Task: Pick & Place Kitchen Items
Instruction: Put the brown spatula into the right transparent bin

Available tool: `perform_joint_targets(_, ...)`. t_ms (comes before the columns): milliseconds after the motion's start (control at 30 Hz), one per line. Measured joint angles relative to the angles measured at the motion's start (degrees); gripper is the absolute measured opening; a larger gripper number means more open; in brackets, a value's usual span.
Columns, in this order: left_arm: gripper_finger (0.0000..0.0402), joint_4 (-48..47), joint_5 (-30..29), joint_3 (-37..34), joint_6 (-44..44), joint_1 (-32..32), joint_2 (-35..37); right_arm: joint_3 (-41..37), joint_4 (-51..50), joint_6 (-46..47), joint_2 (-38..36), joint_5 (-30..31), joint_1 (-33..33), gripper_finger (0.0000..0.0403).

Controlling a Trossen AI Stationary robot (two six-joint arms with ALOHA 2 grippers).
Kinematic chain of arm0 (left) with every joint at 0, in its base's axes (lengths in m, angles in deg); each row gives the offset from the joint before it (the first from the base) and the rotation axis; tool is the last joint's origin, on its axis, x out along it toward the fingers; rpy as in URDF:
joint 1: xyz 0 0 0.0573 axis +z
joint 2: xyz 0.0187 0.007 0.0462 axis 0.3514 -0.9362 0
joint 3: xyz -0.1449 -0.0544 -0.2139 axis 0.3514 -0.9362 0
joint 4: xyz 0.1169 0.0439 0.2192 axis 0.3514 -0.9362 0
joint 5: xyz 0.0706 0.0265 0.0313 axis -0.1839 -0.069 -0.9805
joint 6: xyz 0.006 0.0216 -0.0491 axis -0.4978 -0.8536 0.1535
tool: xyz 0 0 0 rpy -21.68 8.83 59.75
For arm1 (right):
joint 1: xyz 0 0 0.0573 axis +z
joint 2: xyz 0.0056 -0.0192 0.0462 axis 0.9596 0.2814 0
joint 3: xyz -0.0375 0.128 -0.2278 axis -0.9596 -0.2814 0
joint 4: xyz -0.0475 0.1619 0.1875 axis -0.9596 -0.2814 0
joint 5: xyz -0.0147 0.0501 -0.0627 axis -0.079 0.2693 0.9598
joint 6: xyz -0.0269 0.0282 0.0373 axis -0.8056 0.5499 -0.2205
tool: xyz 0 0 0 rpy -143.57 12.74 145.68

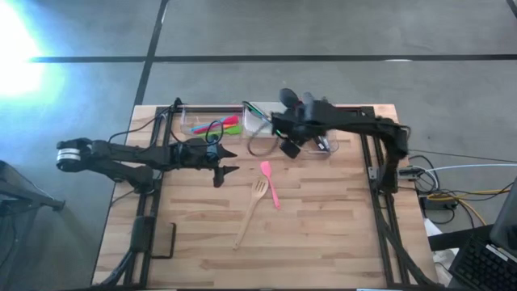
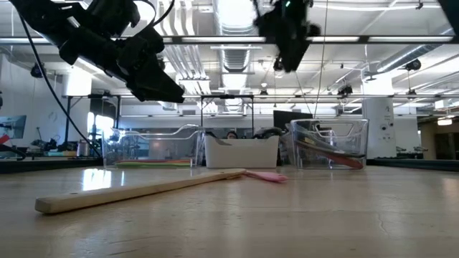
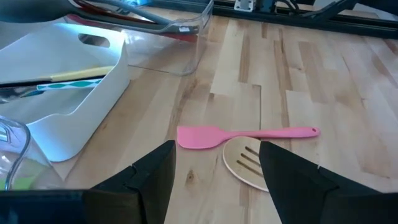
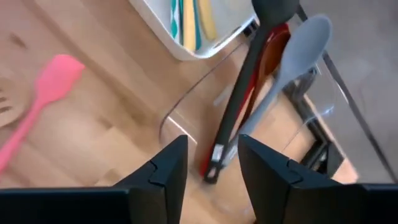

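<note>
A pink spatula [image 1: 271,184] and a wooden fork [image 1: 250,212] lie flat mid-table, the fork's head [image 3: 245,163] beside the spatula's blade [image 3: 199,137]. My left gripper [image 3: 217,155] hovers open just left of them, touching nothing. My right gripper [image 4: 213,149] hangs open high over the right clear tub [image 2: 330,143]. A black ladle [image 4: 249,81], a red utensil [image 4: 273,56] and a grey spoon [image 4: 292,56] lie in that tub. Nothing is between the right fingers.
A white tub [image 3: 81,106] with teal and yellow utensils stands at the far middle. A left clear tub [image 1: 202,125] holds green and pink utensils. Black frame rails [image 1: 380,162] run along both sides. Bare wood lies toward the near edge.
</note>
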Motion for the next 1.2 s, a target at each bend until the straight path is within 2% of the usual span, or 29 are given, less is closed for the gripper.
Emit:
perform_joint_targets(233, 0.0234, -0.7, 0.0, 0.02, 1.29, 0.0, 0.54, -10.52, 0.1, 16.51, -12.96, 5.02, 11.03, 0.0119)
perform_joint_targets(367, 0.0234, -0.74, 0.02, 0.01, 5.02, 0.02, 0.54, -17.23, 0.51, 27.1, -19.55, 9.83, 17.71, 0.0114)
perform_joint_targets(500, 0.0234, -0.81, 0.25, 0.02, 11.03, -0.01, 0.46, -23.46, 1.61, 34.48, -24.14, 17.31, 22.85, 0.011)
perform_joint_targets(567, 0.0234, -1.1, 1.94, 0.0, 12.92, -0.02, 0.12, -26.19, 2.77, 35.66, -25.64, 19.58, 24.26, 0.0108)
perform_joint_targets(667, 0.0234, -1.81, 4.22, 0.02, 16.68, -0.66, -0.07, -29.66, 4.14, 35.9, -26.96, 19.83, 24.65, 0.0105)
perform_joint_targets(800, 0.0234, -3.36, 4.03, 0.93, 22.21, -3.82, -0.07, -33.17, 4.72, 35.25, -27.32, 19.84, 24.59, 0.0106)
perform_joint_targets(900, 0.0233, -7.43, -0.1, 3.38, 26.12, -7.16, -0.53, -35.29, 4.8, 35.14, -27.17, 20.05, 24.61, 0.011)
perform_joint_targets(1033, 0.0231, -17.27, -6.76, 8.61, 33.39, -11.01, -2.87, -37.4, 4.86, 35.04, -27.17, 21.37, 24.59, 0.0115)
perform_joint_targets(1200, 0.0232, -26.57, -7.95, 15.74, 42.13, -14.21, -9.06, -38.34, 4.88, 34.46, -27.21, 23.33, 24.59, 0.0119)
